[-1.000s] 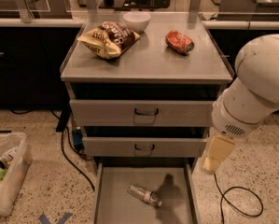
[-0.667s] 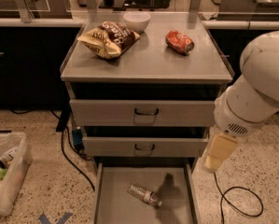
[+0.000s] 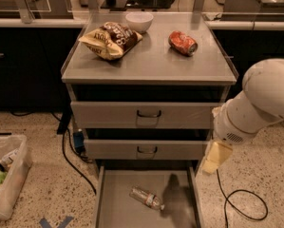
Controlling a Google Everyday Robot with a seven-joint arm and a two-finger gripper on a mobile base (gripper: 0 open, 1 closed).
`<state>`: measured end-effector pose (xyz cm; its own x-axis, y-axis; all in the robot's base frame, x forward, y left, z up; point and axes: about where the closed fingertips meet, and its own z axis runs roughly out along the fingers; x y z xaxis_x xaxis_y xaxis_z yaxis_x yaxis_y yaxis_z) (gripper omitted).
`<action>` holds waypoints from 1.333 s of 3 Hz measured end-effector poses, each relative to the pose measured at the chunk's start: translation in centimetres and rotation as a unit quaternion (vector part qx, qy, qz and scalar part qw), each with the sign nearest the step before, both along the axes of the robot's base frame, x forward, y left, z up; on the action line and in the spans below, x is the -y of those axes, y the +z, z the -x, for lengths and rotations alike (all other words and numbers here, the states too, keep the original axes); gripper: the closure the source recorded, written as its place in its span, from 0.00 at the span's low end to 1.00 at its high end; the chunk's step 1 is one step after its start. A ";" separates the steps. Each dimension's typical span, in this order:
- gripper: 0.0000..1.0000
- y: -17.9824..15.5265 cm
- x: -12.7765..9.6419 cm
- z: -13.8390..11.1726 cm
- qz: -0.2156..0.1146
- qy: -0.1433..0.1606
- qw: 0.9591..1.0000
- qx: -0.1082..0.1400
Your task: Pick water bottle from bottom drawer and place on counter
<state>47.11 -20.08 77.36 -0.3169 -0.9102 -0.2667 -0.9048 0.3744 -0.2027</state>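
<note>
The water bottle, small, clear and white-capped, lies on its side on the floor of the open bottom drawer, cap end toward the right. My gripper, pale yellow at the end of the white arm, hangs at the drawer's right edge, above and to the right of the bottle and apart from it. Its shadow falls on the drawer floor beside the bottle. The counter is the steel top of the cabinet.
On the counter lie a chip bag, a white bowl and a crushed red soda can. Two upper drawers with black handles are pulled out a little. A bin of trash stands at the left. Cables lie on the floor.
The arm's upper part has sunk slightly. The gripper stays by the drawer's right edge and the bottle has not moved.
</note>
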 end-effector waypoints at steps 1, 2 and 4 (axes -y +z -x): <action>0.00 -0.4 0.0 -0.2 -0.003 0.000 1.000 -0.001; 0.00 -0.4 0.0 0.0 -0.016 -0.004 1.000 0.000; 0.00 -12.4 -5.2 2.3 -0.162 -0.006 0.983 -0.083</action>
